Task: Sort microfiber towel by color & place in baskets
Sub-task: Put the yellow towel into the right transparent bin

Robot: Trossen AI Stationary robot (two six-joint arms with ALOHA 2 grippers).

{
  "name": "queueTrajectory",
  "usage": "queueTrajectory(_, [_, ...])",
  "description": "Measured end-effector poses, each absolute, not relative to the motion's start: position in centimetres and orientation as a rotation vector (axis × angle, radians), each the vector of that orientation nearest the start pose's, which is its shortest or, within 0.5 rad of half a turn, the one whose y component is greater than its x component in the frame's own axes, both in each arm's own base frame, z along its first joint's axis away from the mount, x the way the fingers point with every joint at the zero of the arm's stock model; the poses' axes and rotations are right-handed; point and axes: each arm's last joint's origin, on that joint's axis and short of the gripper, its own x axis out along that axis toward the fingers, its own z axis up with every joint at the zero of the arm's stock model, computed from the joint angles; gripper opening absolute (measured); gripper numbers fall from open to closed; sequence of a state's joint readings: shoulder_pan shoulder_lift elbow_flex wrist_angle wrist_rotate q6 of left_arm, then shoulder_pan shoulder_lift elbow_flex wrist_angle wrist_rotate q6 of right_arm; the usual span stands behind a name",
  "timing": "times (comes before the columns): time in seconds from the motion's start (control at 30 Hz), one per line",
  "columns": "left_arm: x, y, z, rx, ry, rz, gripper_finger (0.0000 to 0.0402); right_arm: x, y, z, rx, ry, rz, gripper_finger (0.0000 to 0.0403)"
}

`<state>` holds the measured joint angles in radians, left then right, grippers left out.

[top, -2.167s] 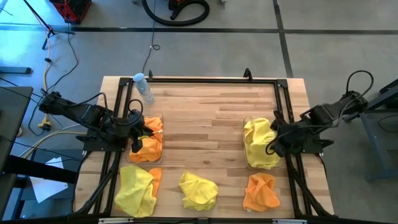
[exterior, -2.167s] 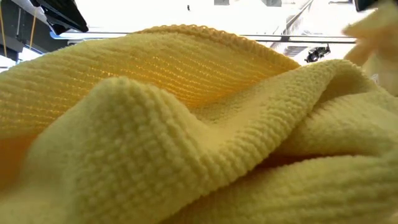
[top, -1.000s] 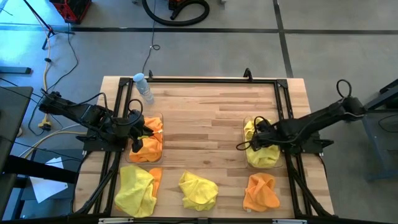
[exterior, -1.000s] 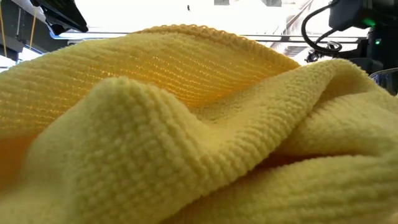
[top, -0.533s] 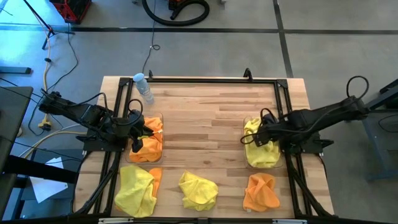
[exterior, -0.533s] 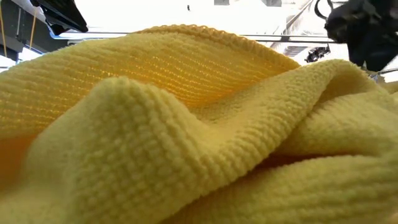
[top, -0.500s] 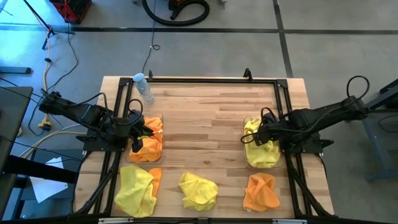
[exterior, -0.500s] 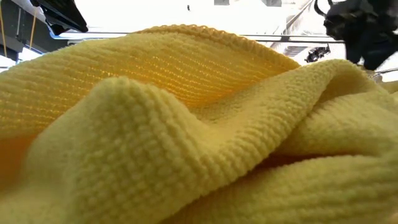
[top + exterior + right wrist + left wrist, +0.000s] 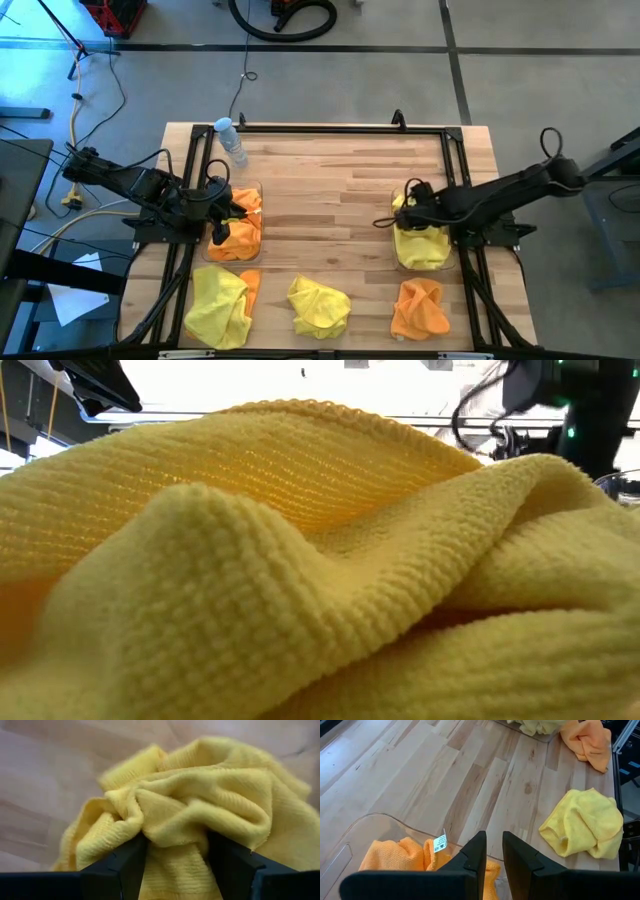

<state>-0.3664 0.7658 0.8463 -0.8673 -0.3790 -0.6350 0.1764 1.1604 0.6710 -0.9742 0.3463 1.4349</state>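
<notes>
Two clear baskets stand on the wooden table. The left basket [image 9: 258,190] holds orange towels [image 9: 395,855]. My left gripper [image 9: 494,840] hangs over it with its fingers close together and nothing between them. In the right basket [image 9: 398,262] lies a heaped yellow towel [image 9: 190,810]. My right gripper [image 9: 402,218] is over that basket's far end, pointing down and open, with the towel's top folds between its fingers. Along the near edge lie a yellow towel on an orange one [image 9: 220,300], a yellow towel [image 9: 320,305] and an orange towel [image 9: 420,308]. My right gripper comes from above, and its open fingers [image 9: 125,865] stand on either side of the yellow towel's bunched top folds [image 9: 170,825]. The cloth bulges against both inner faces. The towel rests in the right basket, slack and not lifted.
A clear water bottle [image 9: 230,140] stands at the far left corner. A black frame [image 9: 330,128] runs round the table's edges. The bare middle and far part of the wood is free room. The low view is filled by the near yellow towel [image 9: 300,560].
My right gripper has drawn back a little toward the table's right edge, then come out again over the far end of the right basket. The yellow towel stays heaped in that basket.
</notes>
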Motion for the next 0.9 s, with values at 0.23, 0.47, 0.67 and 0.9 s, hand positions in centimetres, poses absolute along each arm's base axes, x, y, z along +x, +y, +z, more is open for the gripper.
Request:
queueTrajectory(0.23, [13.1, -3.9, 29.9, -0.32, 0.693, 0.241, 0.0048, 16.9, 2.1, 17.2, 0.774, 1.081, -1.06, 0.0201])
queueTrajectory(0.47, [13.1, -3.9, 29.9, -0.3, 0.697, 0.235, 0.0048, 16.7, 2.2, 20.8, 0.759, 1.137, -1.038, 0.0201])
queueTrajectory(0.67, [13.0, -3.9, 29.9, -0.231, 0.704, 0.209, 0.0048, 16.3, 2.2, 25.4, 0.805, 1.128, -1.029, 0.0201])
queueTrajectory(0.9, [13.0, -3.9, 29.9, -0.176, 0.709, 0.189, 0.0048, 16.6, 2.2, 30.6, 0.906, 1.028, -0.991, 0.0201])
